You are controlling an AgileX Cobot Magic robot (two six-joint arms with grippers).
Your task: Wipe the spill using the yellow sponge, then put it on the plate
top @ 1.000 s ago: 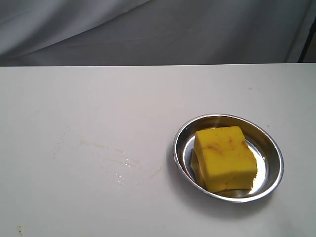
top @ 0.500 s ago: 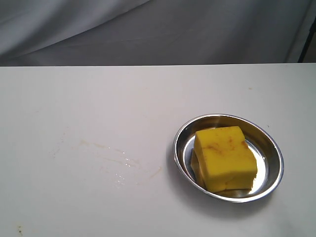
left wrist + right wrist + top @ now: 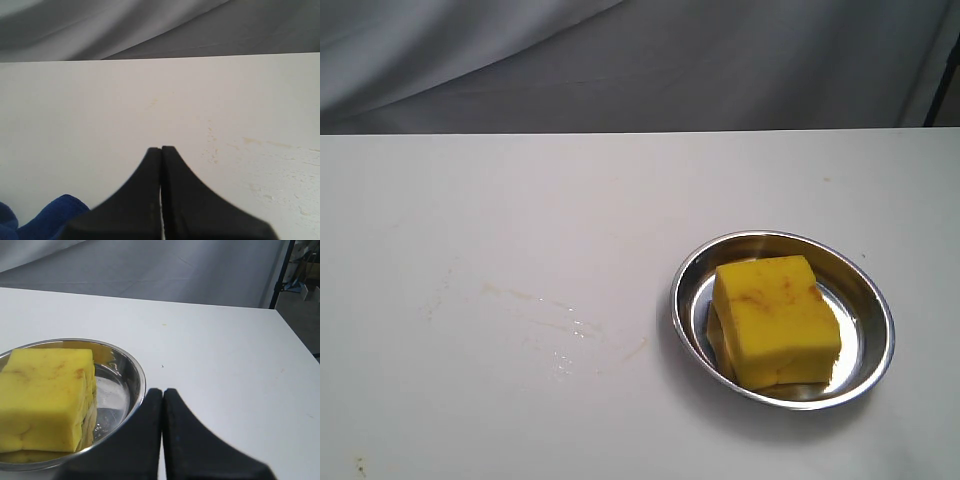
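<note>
Yellow sponge (image 3: 775, 318) within plate (image 3: 760, 240) rim, spill (image 3: 570, 330) apart.

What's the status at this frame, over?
Left gripper shut, right gripper shut, both empty. Yellow sponge resting in plate. Spill: faint smear on table. No obstruction seen.

Flat white tabletop (image 3: 470, 200) carrying round shiny steel dish (image 3: 760, 240) at right; thin pale wet smear with orange streaks (image 3: 560, 325) lying left of dish, apart.
</note>
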